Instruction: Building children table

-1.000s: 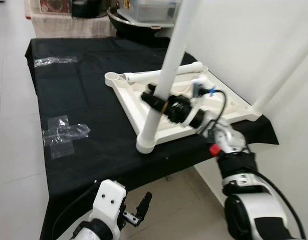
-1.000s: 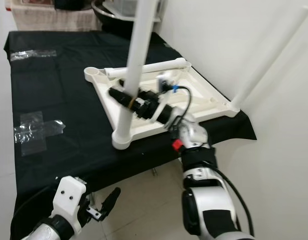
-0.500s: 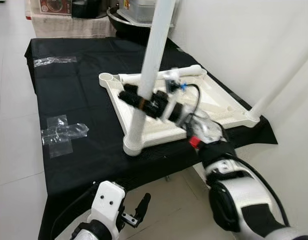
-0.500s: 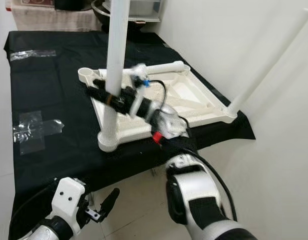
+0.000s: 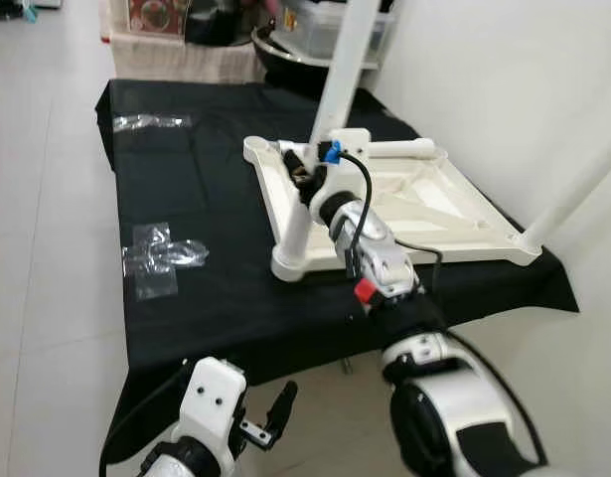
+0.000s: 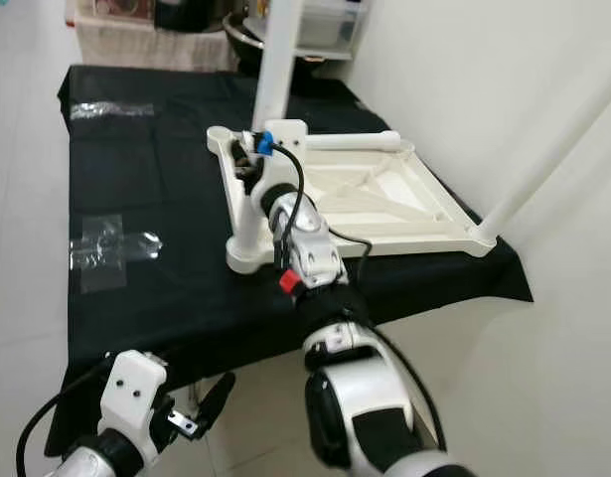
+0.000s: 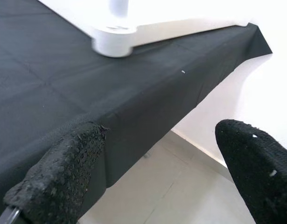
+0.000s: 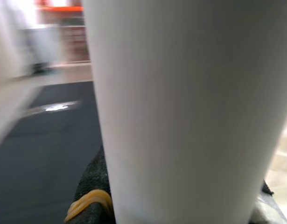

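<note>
The right claw (image 5: 303,177) is closed around a white leg (image 5: 330,109), low on the tube, just above the corner socket of the tabletop (image 5: 424,204). In the right wrist view the leg (image 8: 180,112) stands between the black fingers (image 8: 94,186) in contact with them. The left claw (image 5: 270,422) hangs idle at the lower left of the frame, below the table edge; its fingers (image 7: 64,177) are spread wide apart and hold nothing.

**Hazards from this position**
- The leg rises out of the top of the frame, so the grip sits far below its upper end. A sideways load from the arm could lever the leg in its socket, jamming it or tilting it off vertical.
- The tabletop is not clamped. Torque or push on the leg could slide it across the black cloth (image 5: 186,189), toward the near edge of the table (image 6: 136,328).
- If the leg is not fully seated, releasing it may let it lean or fall out.
- The wrist cable (image 5: 360,184) loops close to the leg and could snag.

**Appearance of the workpiece**
The tabletop is a white moulded plastic square, lying upside down, with ribs exposed, at centre right of the frame. A second leg (image 5: 578,184) stands in the far-right corner socket. A third leg (image 5: 389,151) lies flat along the upper edge of the tabletop. The upper-left corner socket (image 5: 253,146) is empty. Pieces of clear tape (image 5: 156,260) lie on the cloth at left.
</note>
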